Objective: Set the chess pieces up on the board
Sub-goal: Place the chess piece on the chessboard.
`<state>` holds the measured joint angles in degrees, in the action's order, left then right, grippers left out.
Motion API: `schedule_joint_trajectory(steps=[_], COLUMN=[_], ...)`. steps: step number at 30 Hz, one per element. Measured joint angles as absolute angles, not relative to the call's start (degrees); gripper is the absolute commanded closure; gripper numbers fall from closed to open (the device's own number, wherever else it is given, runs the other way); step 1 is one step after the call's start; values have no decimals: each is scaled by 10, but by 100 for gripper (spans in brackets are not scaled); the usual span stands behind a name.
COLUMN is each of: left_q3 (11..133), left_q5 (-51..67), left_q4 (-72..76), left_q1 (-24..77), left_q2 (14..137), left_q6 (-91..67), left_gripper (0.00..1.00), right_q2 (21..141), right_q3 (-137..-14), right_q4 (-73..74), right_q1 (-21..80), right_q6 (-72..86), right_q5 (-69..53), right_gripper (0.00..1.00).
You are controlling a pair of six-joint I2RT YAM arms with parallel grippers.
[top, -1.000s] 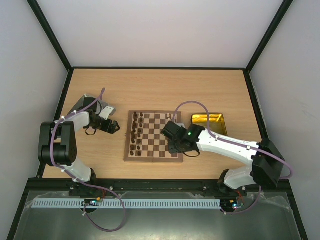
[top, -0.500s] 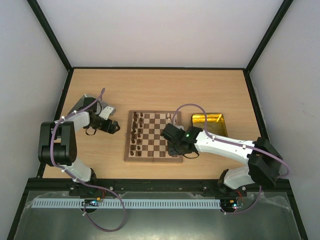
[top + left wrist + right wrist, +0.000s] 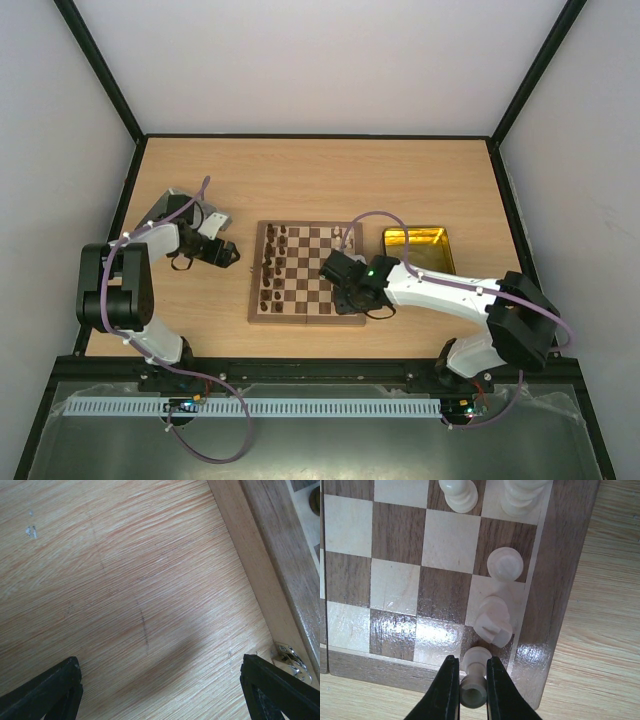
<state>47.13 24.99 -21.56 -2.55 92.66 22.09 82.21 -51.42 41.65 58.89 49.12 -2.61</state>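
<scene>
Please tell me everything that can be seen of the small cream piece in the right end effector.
The cream chess piece is a tiny turned figure of pale, smooth wood, with a rounded end and a narrower waist. The right end effector is shut on it, one black finger on each side. It is over a corner square of the board, beside the brown border; whether it touches the square cannot be told.

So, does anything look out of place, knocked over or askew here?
Nothing stands out. The cream pieces along the board edge stand upright on their squares, and the right gripper is shut on the corner piece, also upright over its square.
</scene>
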Motion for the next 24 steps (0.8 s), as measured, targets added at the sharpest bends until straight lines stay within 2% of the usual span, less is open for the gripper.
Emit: schedule_joint_trajectory(steps=[12,19,24], left_q3=[471,471,471], left_q5=[250,250,250], left_q4=[-216,-216,-216], left_q1=[-25,-25,-25], left_q2=[927,927,927], left_q6=[221,221,221], left_gripper=[13,13,14], right_q2=[826,827,830], right_q3=[-505,-505,-505], right_q4=[413,407,404], right_q1=[589,589,589], right_q6=[491,493,493], right_q5=[-25,-25,-26], right_gripper=[95,78,76])
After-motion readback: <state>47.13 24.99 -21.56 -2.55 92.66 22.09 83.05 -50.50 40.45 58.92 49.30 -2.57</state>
